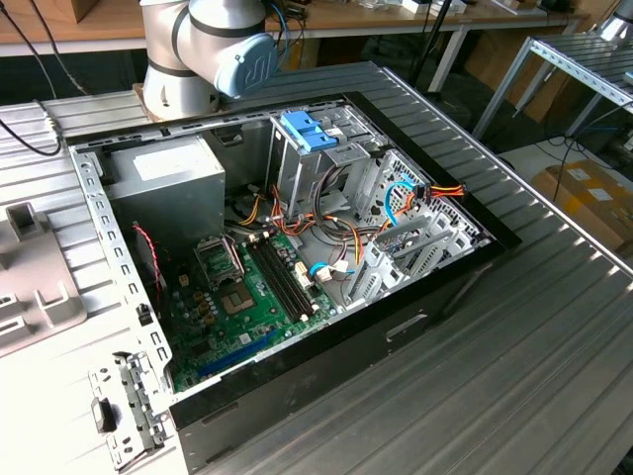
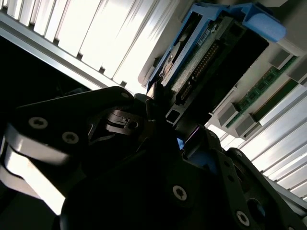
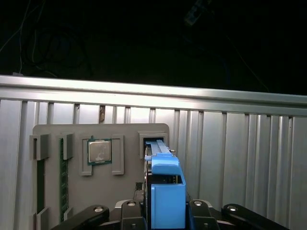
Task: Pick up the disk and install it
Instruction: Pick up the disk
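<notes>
The gripper [image 3: 165, 214] has closed its two fingers [image 3: 130, 211] against the flat sides of the disk [image 3: 163, 182]. No gap shows on either side, so I judge it to be gripping the disk, not merely flanking it. The disk stands on edge in a slot of the grey tray [image 3: 124, 132], at the tray's end, just beside the pocket that holds the processor chip [image 3: 99, 151]. The memory sticks [image 3: 62, 167] sit further along the tray. The tray lies flat on the ribbed table [image 3: 240, 143]. The disk's long axis lies across the tool, with its connector end facing the second wrist camera. The second wrist view shows the disk [image 2: 211, 52] running between the black finger links. In the exterior view the open computer case [image 1: 297, 247] lies on the table, with its drive cage [image 1: 326, 163] near the far edge.
</notes>
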Robot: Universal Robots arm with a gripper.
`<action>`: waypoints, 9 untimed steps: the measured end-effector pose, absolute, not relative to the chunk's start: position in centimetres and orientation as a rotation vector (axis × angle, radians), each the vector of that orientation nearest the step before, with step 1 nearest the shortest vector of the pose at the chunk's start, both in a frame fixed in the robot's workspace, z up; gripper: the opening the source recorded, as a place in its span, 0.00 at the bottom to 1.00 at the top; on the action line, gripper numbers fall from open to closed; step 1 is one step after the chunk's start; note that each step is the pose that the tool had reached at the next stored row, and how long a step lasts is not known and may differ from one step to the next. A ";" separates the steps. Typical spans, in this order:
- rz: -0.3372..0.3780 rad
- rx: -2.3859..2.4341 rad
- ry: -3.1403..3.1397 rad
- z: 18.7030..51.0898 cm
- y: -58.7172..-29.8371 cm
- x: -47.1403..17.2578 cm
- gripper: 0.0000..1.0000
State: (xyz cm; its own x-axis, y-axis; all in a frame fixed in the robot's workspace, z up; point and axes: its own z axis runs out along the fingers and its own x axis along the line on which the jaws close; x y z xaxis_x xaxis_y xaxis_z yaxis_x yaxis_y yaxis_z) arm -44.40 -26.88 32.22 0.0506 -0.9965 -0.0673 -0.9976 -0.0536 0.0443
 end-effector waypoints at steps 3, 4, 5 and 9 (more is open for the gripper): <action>0.125 -2.266 2.150 32.3 -26.9 -44.4 0.36; 0.126 -2.266 2.150 32.4 -26.9 -44.4 0.36; 0.126 -2.265 2.150 32.4 -26.9 -44.4 0.36; 0.127 -2.265 2.149 32.6 -26.9 -44.4 0.36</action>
State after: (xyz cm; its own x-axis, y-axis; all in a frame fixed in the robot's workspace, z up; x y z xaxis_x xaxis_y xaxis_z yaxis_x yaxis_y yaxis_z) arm -44.40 -26.89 32.62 0.0506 -0.9962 -0.0704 -0.9976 -0.0538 0.0440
